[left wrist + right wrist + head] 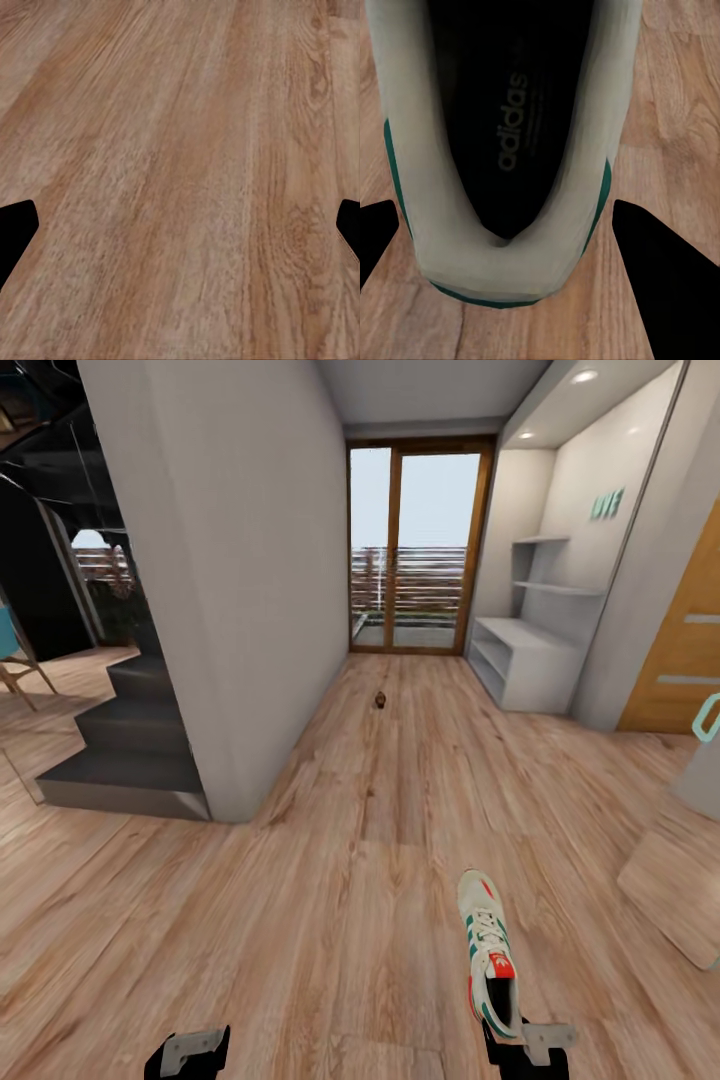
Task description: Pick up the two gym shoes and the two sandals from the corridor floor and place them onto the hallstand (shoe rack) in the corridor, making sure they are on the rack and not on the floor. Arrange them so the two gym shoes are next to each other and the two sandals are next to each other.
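One gym shoe [488, 952] is held in the right gripper above the corridor floor [330, 920], toe pointing away from the robot down the corridor and heel nearest the gripper. It is white with green side stripes, white laces and a red-orange tongue tag. In the right wrist view the shoe's heel end and dark insole [506, 142] sit between the two dark fingertips [664, 277], which stand apart on either side of the heel; the right gripper is closed on the heel and holds the shoe. The left gripper [188, 1053] is at the lower edge of the head view over bare planks; in the left wrist view its fingertips [16, 225] appear only at the frame's two edges, far apart, with wood-grain floor between them, so it is released and empty. The hallstand [525, 650], a pale grey unit with a low bench, open shelf levels and two stepped wall shelves, stands against the right-hand wall well down the corridor, near the glazed door [418, 545]. A small dark object [380, 701] lies on the floor midway down the corridor; it is too small to identify. A grey staircase [130, 745] rises to the left behind the wall corner.
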